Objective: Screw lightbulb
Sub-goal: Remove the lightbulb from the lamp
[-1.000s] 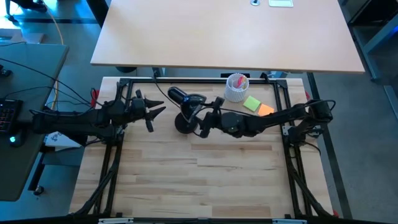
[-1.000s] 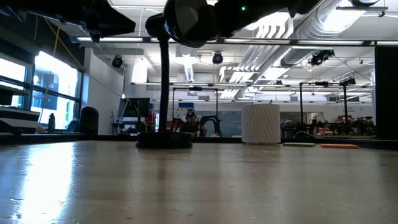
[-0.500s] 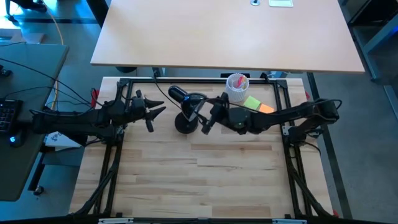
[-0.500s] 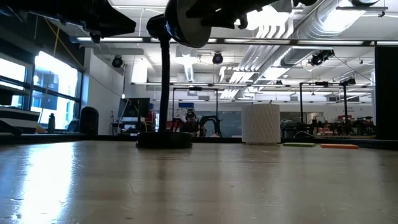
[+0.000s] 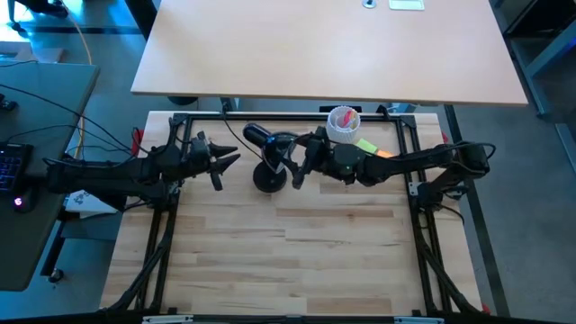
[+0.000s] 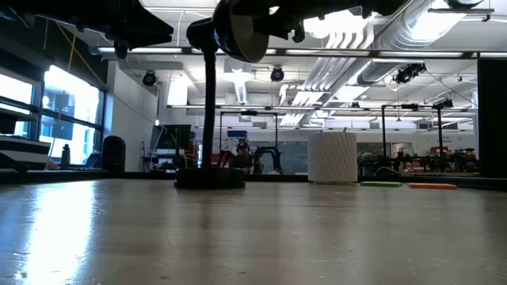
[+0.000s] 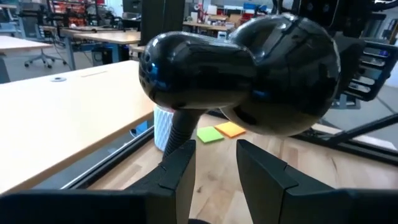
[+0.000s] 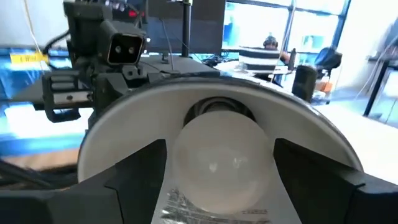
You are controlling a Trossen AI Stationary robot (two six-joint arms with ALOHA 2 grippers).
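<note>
A black desk lamp stands on its round base (image 5: 268, 178) at the table's far middle, its cone shade (image 5: 281, 146) held high and lying level. The shade's white inside (image 8: 124, 130) rings the white lightbulb (image 8: 217, 162), which sits in the shade's mouth with its screw base hidden. My right gripper (image 8: 217, 149) reaches in level from the right and is part open around the bulb. My left gripper (image 7: 214, 155) hovers open just left of the shade's closed rear end (image 7: 186, 68), touching nothing. My right gripper has the lightbulb's round glass between the two fingers (image 8: 134, 171). The fingers come level from the table's right side, pointing into the shade's mouth. The bulb stays inside the shade, clear of the table, its base hidden behind the glass.
A white ribbed cup (image 5: 342, 126) stands at the far edge right of the lamp, with a green sticky note (image 5: 364, 146) and an orange one (image 5: 385, 155) beside it. The near half of the wooden table (image 5: 288, 252) holds nothing.
My right gripper has moved toward the table's far edge and a little up, rolling about its own pointing line while staying at the shade's mouth. The lamp's base has kept its place.
</note>
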